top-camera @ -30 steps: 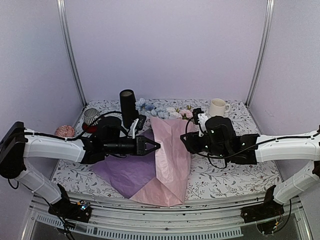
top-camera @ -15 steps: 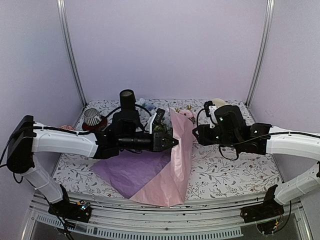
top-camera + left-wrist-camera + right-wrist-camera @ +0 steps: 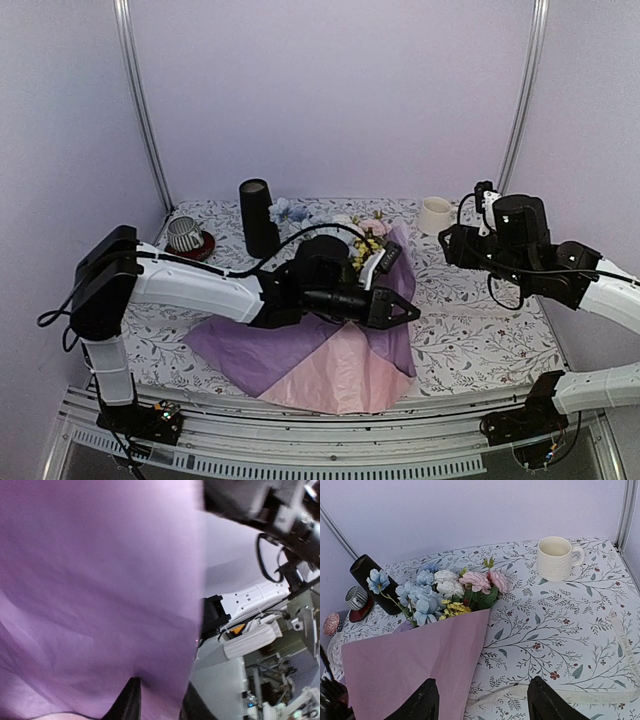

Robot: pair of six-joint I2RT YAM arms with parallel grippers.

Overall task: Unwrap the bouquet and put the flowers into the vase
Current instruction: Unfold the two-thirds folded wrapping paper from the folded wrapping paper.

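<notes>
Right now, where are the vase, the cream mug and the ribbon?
vase [image 3: 259, 222], top view, middle of its black body.
cream mug [image 3: 554, 566], right wrist view, its side wall.
ribbon [image 3: 623, 647], right wrist view, the lettered stretch at right.

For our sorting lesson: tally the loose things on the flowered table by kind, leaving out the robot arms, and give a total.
Vases: 1, the black vase
Cups: 2, the cream mug and the striped cup
Saucers: 1, the red saucer
Bouquets: 1, the bouquet with its paper
Ribbons: 1, the cream ribbon
Other: 1, a pink round thing, partly cut off
Total: 7
</notes>
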